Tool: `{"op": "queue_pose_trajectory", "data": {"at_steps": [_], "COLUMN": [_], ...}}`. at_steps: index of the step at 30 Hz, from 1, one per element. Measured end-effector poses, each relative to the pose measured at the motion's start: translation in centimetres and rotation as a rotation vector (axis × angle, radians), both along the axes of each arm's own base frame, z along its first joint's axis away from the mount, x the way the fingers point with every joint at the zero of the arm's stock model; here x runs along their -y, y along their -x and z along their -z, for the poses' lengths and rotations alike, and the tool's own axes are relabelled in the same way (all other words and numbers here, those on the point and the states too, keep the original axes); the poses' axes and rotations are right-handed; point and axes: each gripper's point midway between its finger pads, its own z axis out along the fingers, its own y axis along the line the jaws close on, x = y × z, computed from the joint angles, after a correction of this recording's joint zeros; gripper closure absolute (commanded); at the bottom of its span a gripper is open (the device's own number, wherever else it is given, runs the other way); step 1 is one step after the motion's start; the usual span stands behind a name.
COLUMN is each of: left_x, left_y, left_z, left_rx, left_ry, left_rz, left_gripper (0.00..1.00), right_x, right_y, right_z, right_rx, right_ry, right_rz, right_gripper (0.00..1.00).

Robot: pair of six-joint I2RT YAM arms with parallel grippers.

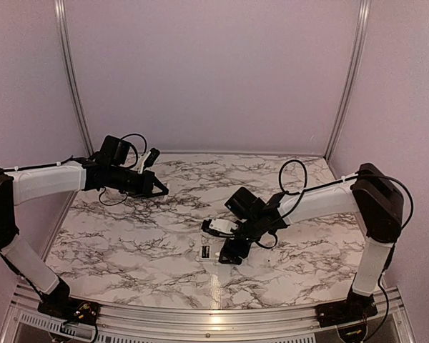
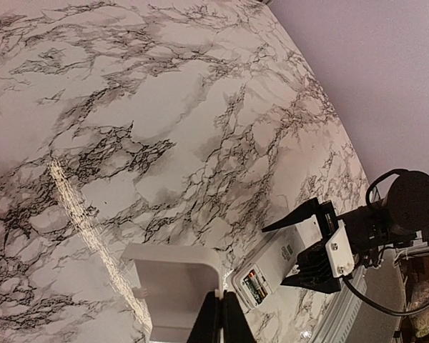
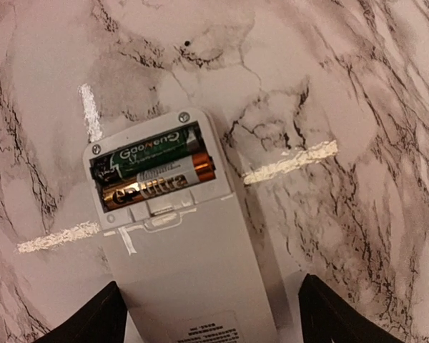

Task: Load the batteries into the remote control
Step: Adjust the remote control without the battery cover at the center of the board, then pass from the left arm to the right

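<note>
2 batteries [image 3: 154,168] side by side inside the remote control [image 3: 193,279]

Your top view overlooks the whole desk [image 1: 129,243] from behind; both wrist views share the remote control [image 3: 189,286], right nearest.

The remote control [image 3: 189,275] lies flat on the marble worktop [image 3: 329,86] with its plain white back facing up and its buttons hidden underneath. At one end its battery compartment is uncovered, with a small screw at each corner of that end. The batteries [image 3: 154,168] sit inside it, side by side and touching, lying across the width of the handset: one [image 3: 146,151] is green and black with pale lettering, the other [image 3: 157,184] is copper and black with "Ultra" printed on it. A panel of small print shows on the back towards the opposite end.
</note>
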Motion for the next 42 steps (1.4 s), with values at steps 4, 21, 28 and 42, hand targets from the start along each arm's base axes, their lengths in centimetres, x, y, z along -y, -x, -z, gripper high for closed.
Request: {"op": "queue_pose_trajectory", "data": {"at_steps": [4, 21, 28, 42], "left_x": [0.2, 3.6, 7.4, 8.0], "left_y": [-0.2, 3.0, 9.6, 20.0], "left_z": [-0.4, -5.0, -11.7, -18.3], "left_rx": [0.007, 0.018, 0.099, 0.247], "left_ry": [0.023, 0.340, 0.540, 0.700], "left_rz": [0.000, 0.204, 0.483, 0.889], "left_gripper": [1.00, 1.00, 1.00, 1.00], "right_x": [0.0, -1.4, -1.7, -3.8], "right_y": [0.0, -1.8, -0.4, 7.5], "right_z": [0.1, -11.7, -24.2, -29.7], "right_rx": [-0.001, 0.212, 0.486, 0.300], "right_ry": [0.018, -0.318, -0.692, -0.996], "right_rz": [0.026, 0.093, -0.009, -0.393], "right_gripper": [0.25, 0.10, 0.07, 0.22]}}
